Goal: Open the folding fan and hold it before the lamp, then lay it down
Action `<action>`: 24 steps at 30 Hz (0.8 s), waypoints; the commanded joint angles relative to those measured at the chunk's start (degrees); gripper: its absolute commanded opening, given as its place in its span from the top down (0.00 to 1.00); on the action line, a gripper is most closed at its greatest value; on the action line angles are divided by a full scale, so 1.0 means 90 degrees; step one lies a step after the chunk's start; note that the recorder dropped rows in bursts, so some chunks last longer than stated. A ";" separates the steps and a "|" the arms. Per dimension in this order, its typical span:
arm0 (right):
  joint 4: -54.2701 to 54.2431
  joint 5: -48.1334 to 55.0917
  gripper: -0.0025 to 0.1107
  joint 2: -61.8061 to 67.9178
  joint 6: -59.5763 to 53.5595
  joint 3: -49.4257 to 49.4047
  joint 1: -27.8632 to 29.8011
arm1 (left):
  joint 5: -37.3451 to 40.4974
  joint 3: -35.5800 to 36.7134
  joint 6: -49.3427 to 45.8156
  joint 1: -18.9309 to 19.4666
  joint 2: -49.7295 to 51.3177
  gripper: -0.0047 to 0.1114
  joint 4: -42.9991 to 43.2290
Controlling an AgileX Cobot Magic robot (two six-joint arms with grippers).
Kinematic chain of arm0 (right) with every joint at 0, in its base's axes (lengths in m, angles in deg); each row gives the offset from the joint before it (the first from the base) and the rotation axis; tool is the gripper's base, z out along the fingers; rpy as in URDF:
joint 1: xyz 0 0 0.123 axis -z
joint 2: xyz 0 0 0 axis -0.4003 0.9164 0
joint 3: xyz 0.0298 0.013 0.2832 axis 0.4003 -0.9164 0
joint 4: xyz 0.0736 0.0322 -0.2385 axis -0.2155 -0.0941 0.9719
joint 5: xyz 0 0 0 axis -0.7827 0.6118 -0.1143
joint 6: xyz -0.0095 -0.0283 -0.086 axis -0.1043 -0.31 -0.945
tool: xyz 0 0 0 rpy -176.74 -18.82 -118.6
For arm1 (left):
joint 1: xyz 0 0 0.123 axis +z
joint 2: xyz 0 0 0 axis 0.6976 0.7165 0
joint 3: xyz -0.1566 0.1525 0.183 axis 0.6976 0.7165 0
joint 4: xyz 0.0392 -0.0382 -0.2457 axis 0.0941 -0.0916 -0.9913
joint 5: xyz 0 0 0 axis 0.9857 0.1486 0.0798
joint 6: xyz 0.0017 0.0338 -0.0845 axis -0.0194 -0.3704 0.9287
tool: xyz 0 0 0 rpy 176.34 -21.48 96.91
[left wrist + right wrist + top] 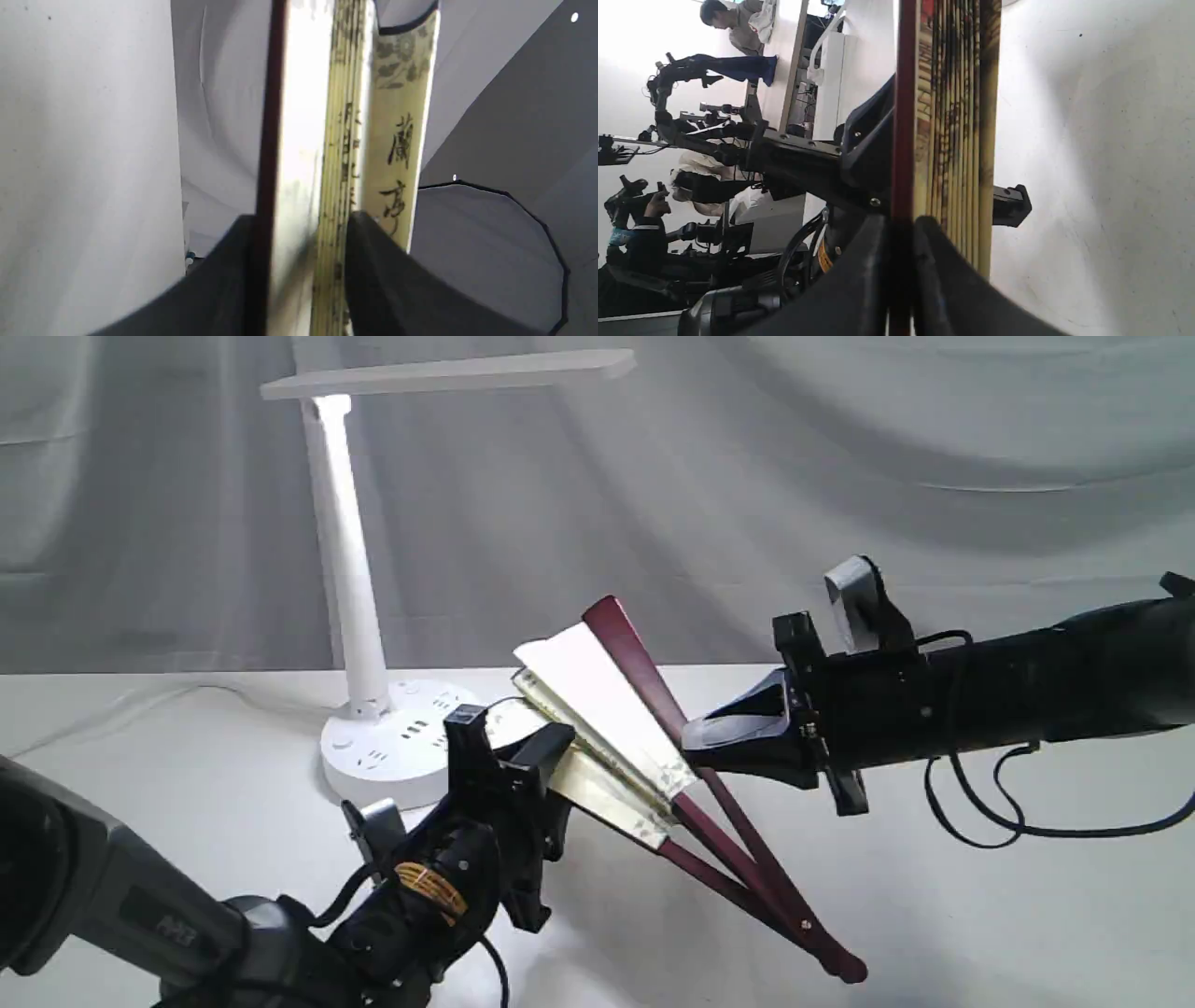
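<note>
The folding fan [597, 700] is partly spread and tilted in the air in front of the white lamp's [347, 569] round base, with its pivot low at the right, close to the table. My right gripper [695, 739] is shut on one dark maroon guard, seen in the right wrist view as my right gripper [903, 221] pinching the fan's [957, 116] guard, the pleats lying outside one finger. My left gripper [512, 737] is at the other side. In the left wrist view my left gripper [302, 219] is partly open around the fan's [299, 116] pleat stack and second guard, and one calligraphy pleat lies outside it.
The lamp stands at the back left of the white table [934, 915], its flat head [448, 373] reaching right above the fan. A grey cloth backdrop [840, 476] hangs behind. A black cable [980, 821] loops under my right arm.
</note>
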 commanded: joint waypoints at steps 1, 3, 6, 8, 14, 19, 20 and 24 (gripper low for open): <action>-0.0129 0.0095 0.98 -0.0101 -0.0102 -0.0021 -0.0011 | -0.0007 0.0042 0.0085 -0.0019 0.0010 0.62 0.0085; -0.0141 0.0095 0.98 -0.0101 -0.0102 -0.0021 -0.0011 | -0.0007 0.0042 0.0085 -0.0019 0.0010 0.55 0.0126; -0.0141 0.0095 0.98 -0.0101 -0.0102 -0.0021 -0.0011 | -0.0007 0.0042 0.0174 -0.0019 0.0010 0.54 0.0126; -0.0141 0.0095 0.98 -0.0101 -0.0102 -0.0021 -0.0011 | -0.0007 0.0042 0.0185 -0.0019 0.0010 0.56 0.0126; -0.0141 0.0095 0.98 -0.0101 -0.0102 -0.0021 -0.0011 | -0.0007 0.0042 0.0185 -0.0019 0.0010 0.75 0.0016; -0.0141 0.0095 0.98 -0.0101 -0.0102 -0.0021 -0.0011 | -0.0007 0.0042 0.0199 -0.0019 0.0010 0.96 -0.0009; -0.0141 0.0095 0.98 -0.0101 -0.0102 -0.0021 -0.0011 | -0.0007 0.0042 0.0199 -0.0019 0.0010 0.96 -0.0009; -0.0141 0.0095 0.98 -0.0101 -0.0102 -0.0021 -0.0011 | -0.0007 0.0042 0.0199 -0.0019 0.0010 0.96 -0.0009</action>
